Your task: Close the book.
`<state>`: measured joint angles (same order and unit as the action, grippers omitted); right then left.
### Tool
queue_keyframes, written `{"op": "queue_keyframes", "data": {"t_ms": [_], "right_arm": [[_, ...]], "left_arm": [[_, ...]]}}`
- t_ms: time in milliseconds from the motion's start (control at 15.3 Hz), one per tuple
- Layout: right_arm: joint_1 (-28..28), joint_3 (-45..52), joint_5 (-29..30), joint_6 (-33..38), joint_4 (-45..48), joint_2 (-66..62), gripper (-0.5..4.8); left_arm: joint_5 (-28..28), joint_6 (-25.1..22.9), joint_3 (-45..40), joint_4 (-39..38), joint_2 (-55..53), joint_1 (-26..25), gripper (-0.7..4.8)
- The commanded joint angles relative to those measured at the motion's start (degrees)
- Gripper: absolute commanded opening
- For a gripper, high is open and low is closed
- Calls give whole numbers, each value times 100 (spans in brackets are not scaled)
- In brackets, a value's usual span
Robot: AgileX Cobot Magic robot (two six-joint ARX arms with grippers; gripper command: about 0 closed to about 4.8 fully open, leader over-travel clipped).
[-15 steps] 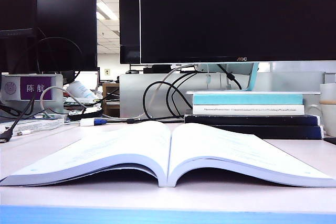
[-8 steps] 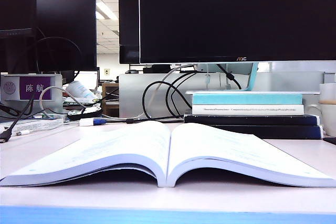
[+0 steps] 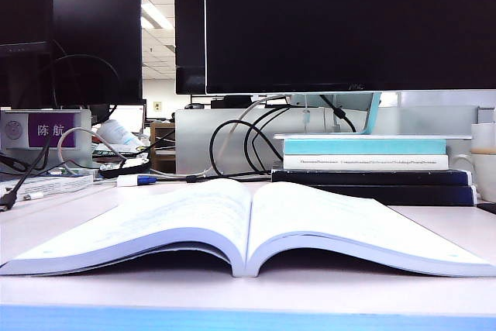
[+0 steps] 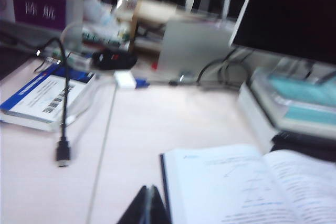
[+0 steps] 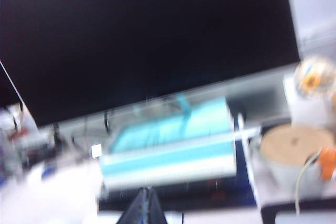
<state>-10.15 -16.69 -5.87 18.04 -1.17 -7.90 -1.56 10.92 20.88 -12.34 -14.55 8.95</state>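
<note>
The book (image 3: 248,226) lies open and face up on the white desk, its printed white pages arching to both sides of the spine. No arm appears in the exterior view. In the left wrist view my left gripper (image 4: 148,188) is shut with nothing in it, its tips just beside the outer edge of the book's (image 4: 236,187) left-hand page. The right wrist view is blurred; my right gripper (image 5: 145,190) is shut and empty, facing the stack of teal-and-white books (image 5: 170,148), and the open book is out of that view.
A stack of teal, white and navy books (image 3: 368,164) stands behind the open book on the right, under a large black monitor (image 3: 349,25). Cables (image 3: 240,145) trail behind the spine. A blue-and-white box (image 4: 44,98) and a black plug (image 4: 63,156) lie at left. A cup (image 5: 294,156) stands beside the stack.
</note>
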Motion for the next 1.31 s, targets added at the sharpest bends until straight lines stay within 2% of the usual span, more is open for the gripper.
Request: {"op": "queue_keyframes", "data": {"t_ms": [65, 131, 196, 261, 392, 458, 523, 719, 784, 850, 915, 1111, 1177, 1307], "right_arm": [[-7, -501, 306, -79, 44, -1169, -2], [-7, -697, 330, -393, 61, -1569, -2], [-7, -997, 540, -894, -28, -2065, -1], [-7, -1150, 706, -1001, -85, -2326, -2], [-13, -1502, 1274, -1060, -195, -3091, -1], [-17, -1539, 1364, -1060, -168, -3263, -1], [-35, -1558, 1375, -1060, -142, -3534, -1], [-31, -1558, 1399, -1064, -125, -3814, -1], [-31, -1558, 1596, -1137, -103, -3838, -1], [-31, -1558, 1939, -1252, 13, -3858, -1], [-31, -1558, 2603, -1248, -131, -3864, -1], [-55, -1563, 2837, -1248, -584, -3869, -2], [-114, -1563, 3534, -1250, -986, -3884, -1], [-184, -1563, 4232, -1180, -1119, -3939, -2]], "left_arm": [[-192, -647, 1032, 131, -1672, -11, -5], [-446, -664, 1276, 197, -2149, -9, -5], [-929, -636, 1375, 398, -2542, 24, -5], [-960, -588, 1375, 442, -2671, 133, -5], [-140, -546, 1368, 367, -2970, 1169, -5], [92, -457, 1368, 365, -3001, 1462, -5], [684, -214, 1346, 433, -3119, 2343, -5], [2721, 363, 1158, 566, -3327, 4041, -5], [3115, 605, 1073, 570, -3407, 4579, -5], [3143, 1152, 892, 557, -3598, 5182, -5], [2476, 1429, 820, 557, -3982, 5318, -5], [1976, 1617, 817, 549, -4360, 5318, -5], [1550, 1897, 820, 595, -4741, 5322, -5], [1558, 2022, 820, 603, -5014, 5322, -5]]}}
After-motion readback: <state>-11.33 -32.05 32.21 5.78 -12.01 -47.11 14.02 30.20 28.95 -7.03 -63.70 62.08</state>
